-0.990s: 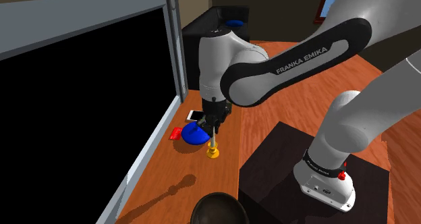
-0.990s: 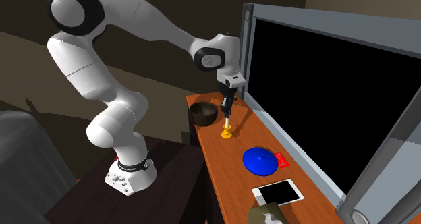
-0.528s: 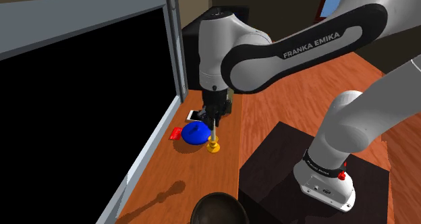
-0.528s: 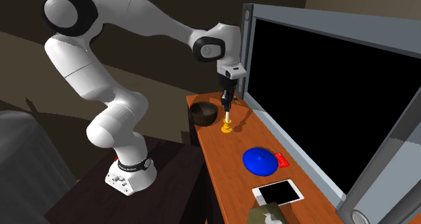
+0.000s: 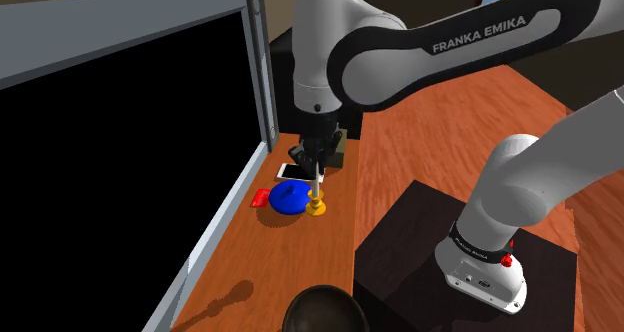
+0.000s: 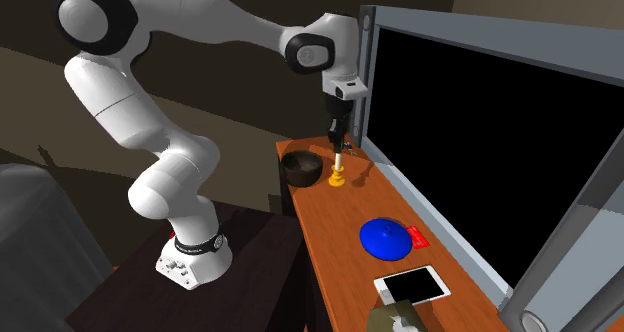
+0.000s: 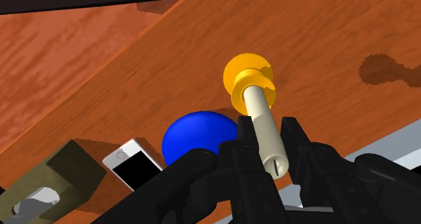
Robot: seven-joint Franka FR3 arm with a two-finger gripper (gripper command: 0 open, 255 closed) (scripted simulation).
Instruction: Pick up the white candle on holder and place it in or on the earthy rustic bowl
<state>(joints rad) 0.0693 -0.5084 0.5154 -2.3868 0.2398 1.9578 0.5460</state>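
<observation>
Orange-brown wooden desktop (image 6: 335, 242) runs along a big black grey-framed screen (image 6: 470, 130). Upright cream candle on yellow holder (image 7: 262, 115) is pinched by its stem in the all-black two-finger gripper (image 7: 269, 127), held well above the wood, approx. btwn dark round bowl (image 6: 301, 167) & screen. Blue dome-shaped object (image 6: 385, 238) sits further along.

Tally: 1 candle (image 7: 266, 133), 1 yellow holder (image 7: 248, 71) under it, 1 dark bowl (image 6: 301, 167), 1 blue dome (image 5: 289, 196), 1 phone (image 6: 408, 283), 1 small red piece (image 6: 419, 238), 1 olive block (image 7: 57, 175). All on 1 wooden table (image 6: 335, 242). Also 1 big black screen (image 6: 480, 150), 1 white arm (image 6: 200, 15), 1 dark stand (image 5: 400, 245).
</observation>
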